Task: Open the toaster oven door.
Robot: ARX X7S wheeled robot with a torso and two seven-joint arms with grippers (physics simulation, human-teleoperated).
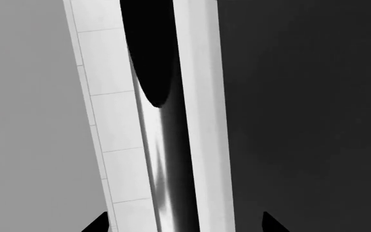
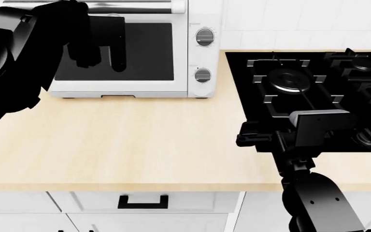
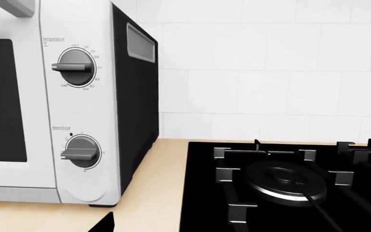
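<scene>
Toaster oven [image 2: 134,48] sits at the back left of the wooden counter [image 2: 127,140], just beside the black gas hob [image 2: 314,87], and its door [image 2: 140,53] with the dark glass window looks closed against the white body. My left gripper [image 2: 102,48] is up in front of the door glass, near the silver bar handle [image 2: 140,7] that runs along the door's top edge. In my left wrist view that handle [image 1: 163,159] fills the middle of the picture, right next to the door's white frame, and only the two dark fingertips [image 1: 95,223] show, one on each side of the bar, so the fingers are spread and not touching it. My right gripper [image 2: 253,137] hangs over the near edge of the hob, well apart from the oven; I cannot tell whether its fingers are parted or together. Two round knobs [image 3: 76,67] face my right wrist camera.
</scene>
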